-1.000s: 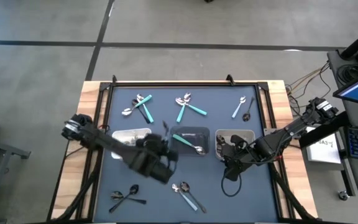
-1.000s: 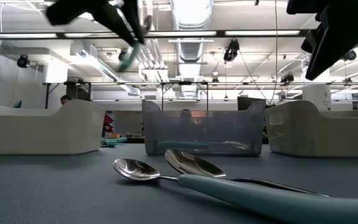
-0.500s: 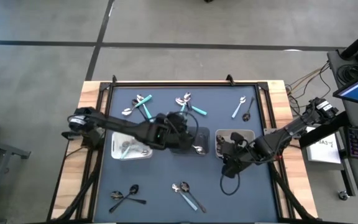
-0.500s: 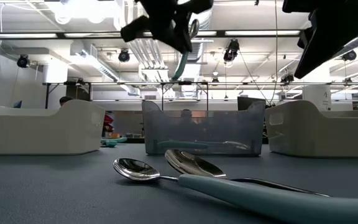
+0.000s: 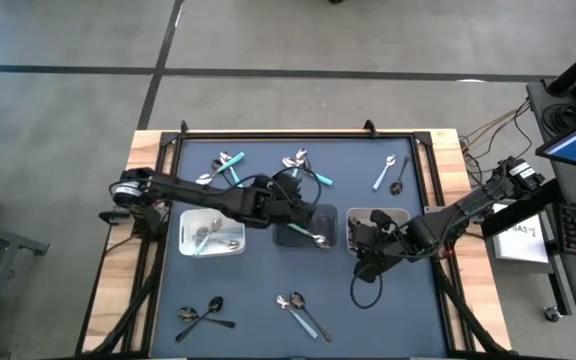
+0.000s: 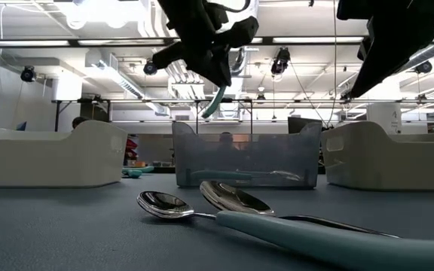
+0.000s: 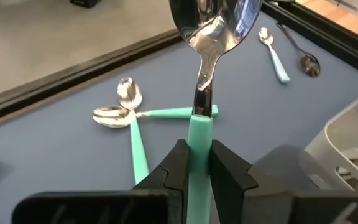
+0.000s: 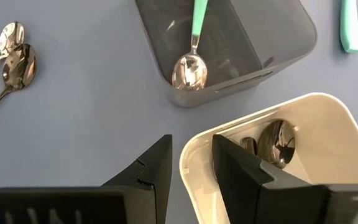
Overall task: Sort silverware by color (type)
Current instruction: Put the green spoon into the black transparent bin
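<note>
Teal-handled spoon point(image 7: 199, 118) with a shiny steel bowl sits pinched by its handle between the fingers of the left gripper point(image 7: 194, 163), which is closed tight on it and holds it in the air over the dark blue mat, near the middle of the tabletop and just beyond the far edge of the translucent grey tray point(image 5: 306, 226). In the low view the spoon hangs handle-down from the gripper above that tray's wall. The step in hand looks like dropping this spoon into the grey tray, which already holds one teal-handled spoon point(image 8: 192, 51). To do it well, the gripper should come fully over the tray's open middle, lower until the spoon's tip is inside the walls, and only then let go, so the piece does not bounce off a rim.

The right gripper point(image 8: 190, 163) hovers with its fingers a little apart over the near-left corner of the white tray point(image 8: 328, 130) toward the right edge of the tabletop, holding nothing; dark spoons lie inside that tray. It sits close beside the grey tray, so the two arms could crowd each other during the drop.

A white tray point(image 5: 211, 231) toward the left edge holds silver pieces. Loose silverware still lies near the far edge, including two crossed teal-handled spoons point(image 7: 132, 118), and more near the near edge point(image 5: 301, 310).
</note>
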Action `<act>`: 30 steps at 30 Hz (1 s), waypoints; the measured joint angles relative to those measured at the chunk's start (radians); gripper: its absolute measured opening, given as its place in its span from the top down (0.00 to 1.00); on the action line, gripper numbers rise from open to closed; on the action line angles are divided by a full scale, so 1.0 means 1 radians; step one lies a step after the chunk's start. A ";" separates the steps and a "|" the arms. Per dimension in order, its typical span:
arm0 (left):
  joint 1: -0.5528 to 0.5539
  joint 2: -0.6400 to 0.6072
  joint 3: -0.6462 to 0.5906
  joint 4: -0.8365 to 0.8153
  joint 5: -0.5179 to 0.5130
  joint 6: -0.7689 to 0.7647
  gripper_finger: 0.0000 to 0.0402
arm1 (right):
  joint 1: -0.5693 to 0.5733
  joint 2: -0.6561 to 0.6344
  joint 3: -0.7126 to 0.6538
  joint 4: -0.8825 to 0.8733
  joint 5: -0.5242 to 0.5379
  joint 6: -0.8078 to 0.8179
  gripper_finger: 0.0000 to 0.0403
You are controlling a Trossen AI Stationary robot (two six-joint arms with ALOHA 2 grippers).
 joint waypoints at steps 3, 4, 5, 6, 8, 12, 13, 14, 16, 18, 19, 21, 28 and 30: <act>0.000 0.001 -0.026 0.030 0.016 0.005 0.93 | 0.000 0.000 0.000 0.000 0.000 -0.003 0.73; 0.000 0.001 -0.031 0.034 0.016 0.005 0.93 | 0.000 0.000 0.000 0.000 0.000 -0.006 0.73; 0.001 0.001 -0.035 0.038 0.016 0.003 0.93 | 0.000 0.000 0.000 0.000 0.000 -0.008 0.73; 0.001 0.001 -0.036 0.042 0.016 -0.005 0.92 | 0.000 0.000 0.000 0.000 0.000 -0.008 0.73; 0.002 0.001 -0.038 0.043 0.016 -0.039 0.90 | 0.000 0.000 0.000 0.000 0.000 -0.009 0.73; 0.002 0.001 -0.031 0.052 0.014 -0.068 0.84 | 0.000 0.000 0.000 0.000 0.000 -0.010 0.73; 0.002 0.001 -0.030 0.061 0.013 -0.069 0.83 | 0.000 0.000 0.000 0.000 0.000 -0.010 0.73; 0.002 0.001 -0.030 0.066 0.013 -0.071 0.81 | 0.000 0.000 0.000 0.000 -0.001 -0.010 0.73; 0.002 0.001 -0.030 0.066 0.014 -0.071 0.79 | 0.000 0.000 0.000 0.000 -0.001 -0.011 0.73; 0.002 0.001 -0.030 0.066 0.013 -0.071 0.76 | 0.000 0.000 0.000 0.000 -0.001 -0.011 0.73; 0.002 0.001 -0.030 0.066 0.013 -0.071 0.75 | 0.000 0.000 0.000 0.000 -0.001 -0.011 0.73; 0.002 0.001 -0.030 0.066 0.014 -0.071 0.73 | 0.000 0.000 0.000 0.000 -0.002 -0.011 0.73; 0.000 0.001 -0.030 0.082 0.056 -0.070 0.67 | 0.000 0.000 0.000 0.000 -0.004 -0.011 0.73; -0.003 0.001 -0.030 0.089 0.086 -0.056 0.67 | 0.000 0.000 0.000 0.000 -0.004 -0.011 0.73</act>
